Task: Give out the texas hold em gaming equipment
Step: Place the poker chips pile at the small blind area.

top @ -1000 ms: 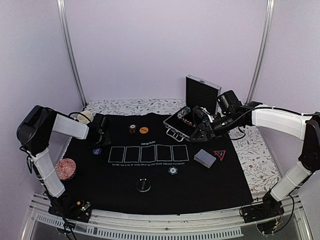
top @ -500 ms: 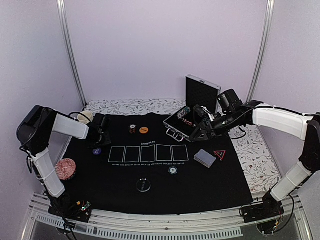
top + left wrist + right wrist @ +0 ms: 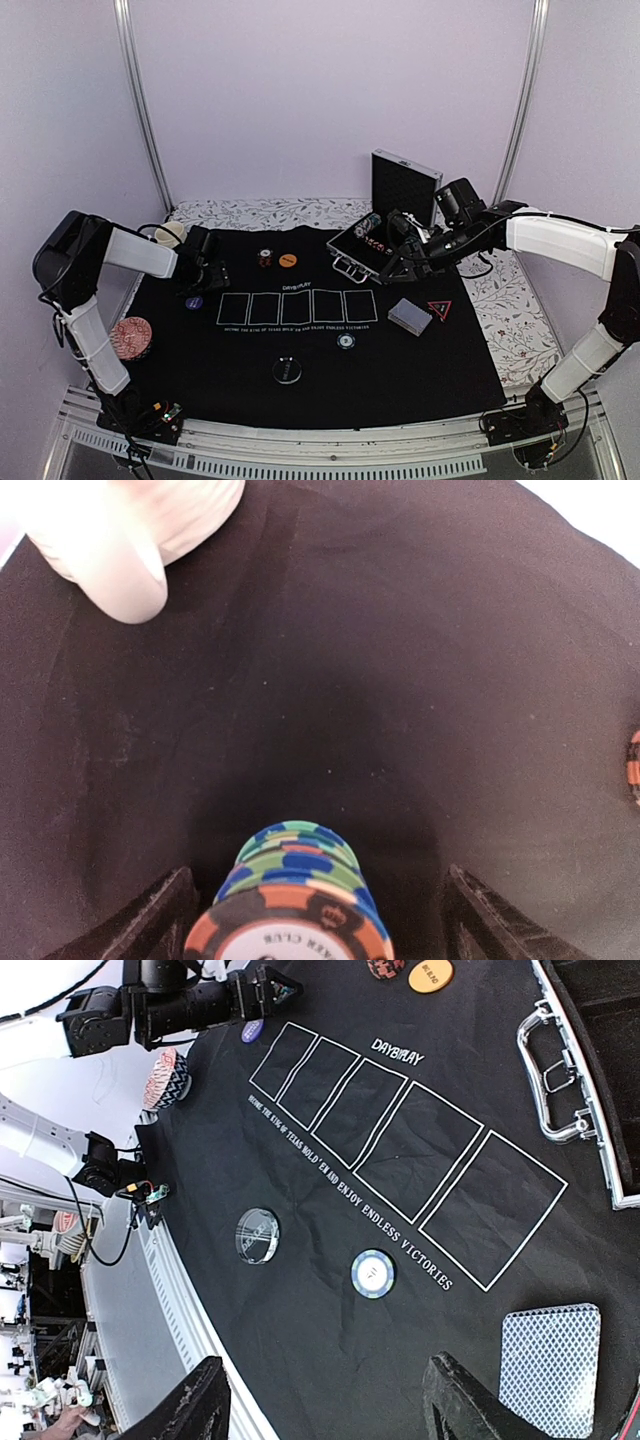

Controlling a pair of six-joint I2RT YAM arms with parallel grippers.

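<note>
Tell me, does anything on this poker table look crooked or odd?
Nothing spilled or broken. The card deck lies at an angle to the printed card boxes, and a cream mug sits at the mat edge, far left.

Black felt mat (image 3: 400,370) on floral table (image 3: 515,325)

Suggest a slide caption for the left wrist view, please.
Open left end effector straddling a stack of striped poker chips on the black mat.
</note>
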